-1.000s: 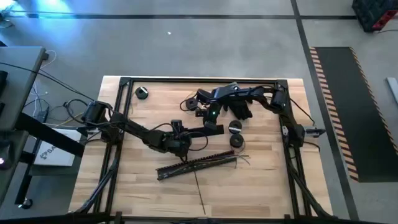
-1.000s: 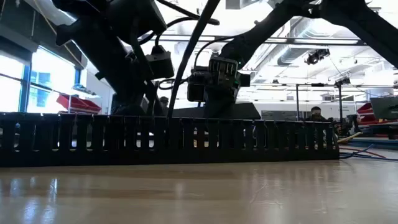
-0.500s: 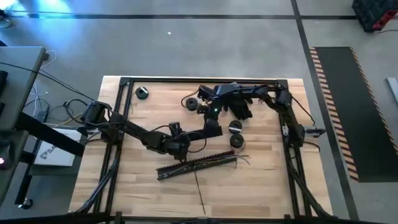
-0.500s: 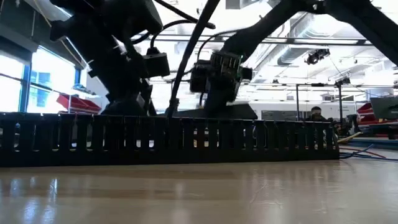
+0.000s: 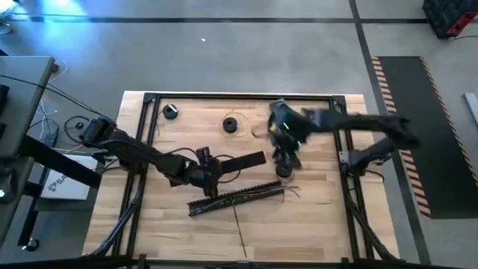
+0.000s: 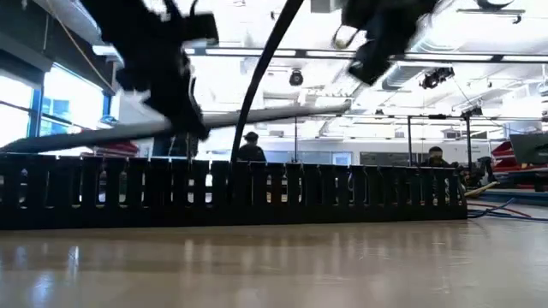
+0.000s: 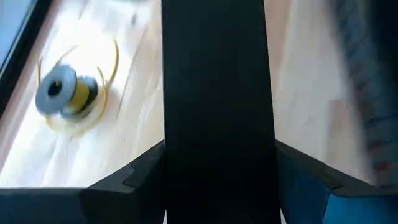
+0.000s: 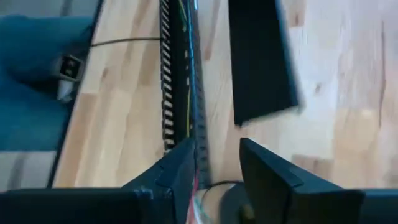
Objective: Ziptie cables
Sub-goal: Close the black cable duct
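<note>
1. The left gripper sits over the middle of the wooden table, its fingers pinching a flat black strip near its middle. The strip juts out from it toward the right arm.
2. In the left wrist view the same flat black strip fills the gap between the two fingers.
3. The right gripper is raised over the table's right half. Its fingers stand apart, with nothing between them.
4. The cables lie in the slotted black duct, which rests at a slant in front of both grippers. Loose cable ends fan out past the duct's right end.
5. Small round spools lie on the table behind the arms.
6. One thin wire runs from the duct toward the front edge.
</note>
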Controlling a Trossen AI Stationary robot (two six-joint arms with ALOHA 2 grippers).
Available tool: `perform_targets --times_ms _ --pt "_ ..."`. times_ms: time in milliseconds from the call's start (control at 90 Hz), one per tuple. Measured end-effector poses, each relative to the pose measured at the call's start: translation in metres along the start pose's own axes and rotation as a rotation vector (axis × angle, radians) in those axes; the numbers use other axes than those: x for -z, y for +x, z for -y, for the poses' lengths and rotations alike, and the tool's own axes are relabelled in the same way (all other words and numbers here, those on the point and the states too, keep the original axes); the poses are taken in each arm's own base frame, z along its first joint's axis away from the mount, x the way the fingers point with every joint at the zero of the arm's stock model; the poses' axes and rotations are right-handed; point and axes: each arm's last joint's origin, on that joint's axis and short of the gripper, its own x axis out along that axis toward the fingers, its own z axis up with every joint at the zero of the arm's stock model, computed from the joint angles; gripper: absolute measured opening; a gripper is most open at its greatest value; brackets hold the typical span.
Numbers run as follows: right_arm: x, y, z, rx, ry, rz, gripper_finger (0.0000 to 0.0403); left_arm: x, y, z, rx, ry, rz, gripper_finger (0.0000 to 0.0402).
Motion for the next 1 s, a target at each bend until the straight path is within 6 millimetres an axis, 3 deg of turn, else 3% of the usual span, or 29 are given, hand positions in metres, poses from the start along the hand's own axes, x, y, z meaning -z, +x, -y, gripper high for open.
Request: perform_targets --times_ms 89,222,333,444,578,778,889,1000 --pt "0.037 0.013 -0.029 0.064 0.087 0.049 0.0095 -0.005 -0.011 -0.001 0.036 0.008 0.039 0.0209" --pt "0.091 0.034 -0.052 0.249 0.352 0.089 0.0082 -0.014 -0.025 0.002 0.088 -0.001 0.096 0.0209" --pt "0.120 0.050 -0.068 0.305 0.480 0.127 0.0069 -0.023 -0.031 0.010 0.167 -0.015 0.137 0.0209" --pt "0.135 0.065 -0.079 0.345 0.528 0.159 0.0051 -0.031 -0.030 0.019 0.197 -0.032 0.164 0.0209" --pt "0.141 0.089 -0.085 0.383 0.526 0.159 0.0031 -0.038 -0.021 0.028 0.226 -0.028 0.143 0.0209" --pt "0.126 0.125 -0.095 0.325 0.468 0.220 0.0019 -0.045 -0.008 0.034 0.267 -0.045 0.096 0.0209" --pt "0.119 0.124 -0.107 0.324 0.432 0.211 0.0018 -0.044 -0.010 0.033 0.291 -0.059 0.059 0.0209" --pt "0.118 0.109 -0.120 0.348 0.382 0.196 0.0018 -0.042 -0.013 0.032 0.318 -0.094 -0.019 0.0209"
